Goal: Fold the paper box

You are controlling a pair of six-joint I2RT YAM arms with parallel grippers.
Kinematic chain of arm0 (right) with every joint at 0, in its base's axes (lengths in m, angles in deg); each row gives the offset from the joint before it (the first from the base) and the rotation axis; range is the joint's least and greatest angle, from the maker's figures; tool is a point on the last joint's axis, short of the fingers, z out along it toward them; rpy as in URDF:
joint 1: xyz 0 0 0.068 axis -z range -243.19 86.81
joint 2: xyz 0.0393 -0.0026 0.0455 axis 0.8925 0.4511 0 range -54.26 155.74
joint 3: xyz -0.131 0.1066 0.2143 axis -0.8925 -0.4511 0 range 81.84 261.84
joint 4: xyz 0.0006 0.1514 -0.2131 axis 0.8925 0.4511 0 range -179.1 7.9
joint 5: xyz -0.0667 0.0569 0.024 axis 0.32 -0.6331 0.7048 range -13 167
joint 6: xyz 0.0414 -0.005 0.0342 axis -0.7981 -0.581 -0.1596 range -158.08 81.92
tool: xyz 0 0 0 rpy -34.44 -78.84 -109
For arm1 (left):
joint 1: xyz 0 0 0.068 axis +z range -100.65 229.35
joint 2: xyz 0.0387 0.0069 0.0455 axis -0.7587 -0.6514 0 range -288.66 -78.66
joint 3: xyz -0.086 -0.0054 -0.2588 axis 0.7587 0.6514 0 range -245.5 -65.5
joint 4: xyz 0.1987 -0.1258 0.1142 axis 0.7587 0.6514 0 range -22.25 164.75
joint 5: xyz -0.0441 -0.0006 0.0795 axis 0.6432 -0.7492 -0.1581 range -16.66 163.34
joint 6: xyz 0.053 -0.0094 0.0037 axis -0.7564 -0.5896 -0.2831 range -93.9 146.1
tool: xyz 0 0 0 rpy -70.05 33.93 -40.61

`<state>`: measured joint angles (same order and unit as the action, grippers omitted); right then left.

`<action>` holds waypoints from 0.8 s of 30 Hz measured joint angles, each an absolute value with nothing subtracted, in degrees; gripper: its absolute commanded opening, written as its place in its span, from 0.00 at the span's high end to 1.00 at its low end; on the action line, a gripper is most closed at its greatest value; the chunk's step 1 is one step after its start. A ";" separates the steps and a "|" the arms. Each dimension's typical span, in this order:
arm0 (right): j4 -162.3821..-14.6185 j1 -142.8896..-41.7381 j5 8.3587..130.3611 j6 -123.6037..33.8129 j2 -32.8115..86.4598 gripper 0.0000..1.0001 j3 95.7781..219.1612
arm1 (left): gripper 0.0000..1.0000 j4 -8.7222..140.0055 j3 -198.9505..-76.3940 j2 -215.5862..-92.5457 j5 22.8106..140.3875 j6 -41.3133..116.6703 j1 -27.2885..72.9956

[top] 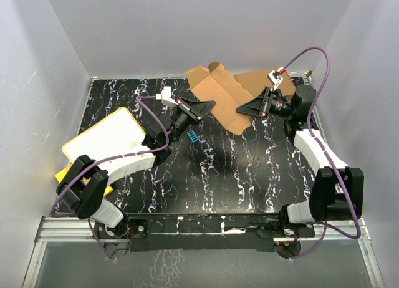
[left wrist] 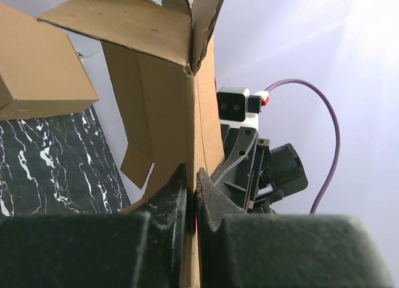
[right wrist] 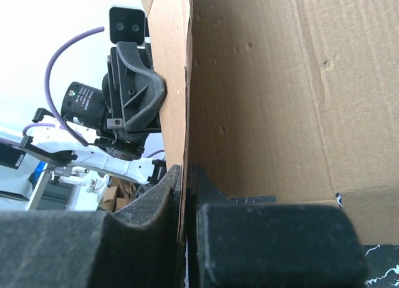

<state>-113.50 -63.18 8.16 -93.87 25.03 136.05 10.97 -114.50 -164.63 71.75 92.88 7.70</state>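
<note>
Paper box, a die-cut sheet of plain brown cardboard, is held up between two robot arms near the far edge of a black, white-veined desk, just right of the middle. The left hand has its two dark fingers pressed together on the sheet's left side, and its wrist camera shows the cardboard standing on edge in the narrow slit between the fingers, with flaps bent at angles above. The right hand pinches the opposite side of the paper box in the same way, its fingers closed flat against a thin brown edge while a broad creased panel fills the view to the right. The two hands face each other across the sheet, close together, each visible to the other arm's wrist camera. A larger brown box sits behind the right hand at the far right of the desk, just beside the sheet. A white board with a yellow rim lies at the left side, well apart from the cardboard, partly under the left arm. A small blue ribbed item rests on the desk near the left hand. Purple cables loop from both wrists.
</note>
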 measured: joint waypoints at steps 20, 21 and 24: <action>-110.18 -59.02 2.68 -89.28 25.71 0.92 148.60 | 0.30 2.43 -83.11 -149.27 89.98 77.87 27.24; -109.15 -59.02 2.48 -88.41 25.71 0.92 149.73 | 0.32 1.97 -81.84 -148.68 91.01 77.34 28.18; -104.36 -59.00 2.00 -85.19 25.71 0.92 153.71 | 0.45 1.05 -78.58 -147.15 92.52 75.46 29.63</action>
